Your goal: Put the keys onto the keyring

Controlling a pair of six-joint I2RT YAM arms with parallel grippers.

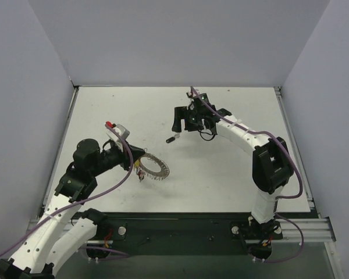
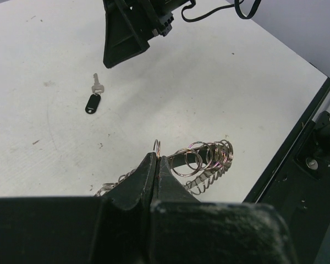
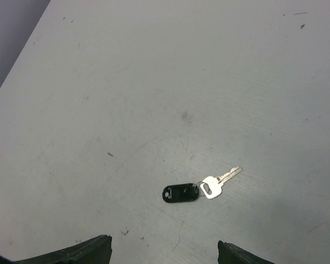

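My left gripper [image 2: 156, 160]: jaws pinched tight on one small wire loop at the rim of the keyring [image 2: 204, 158], held up above the near-left of the table [image 1: 221, 174]. One ring. Coloured keys [image 1: 139, 173] hang beside it; I can't count them. Right gripper [image 3: 164, 254]: jaws wide, hovering over one black-tagged key [image 3: 210, 187] mid-table, well apart from the ring.

I see the whole worktop [image 1: 221, 174] from above and behind. One wrist view sits close behind the left pincer [image 2: 157, 160]. The other looks down past the right pincer [image 3: 164, 256]. All share the black-headed key [image 3: 201, 190] beyond the tips.
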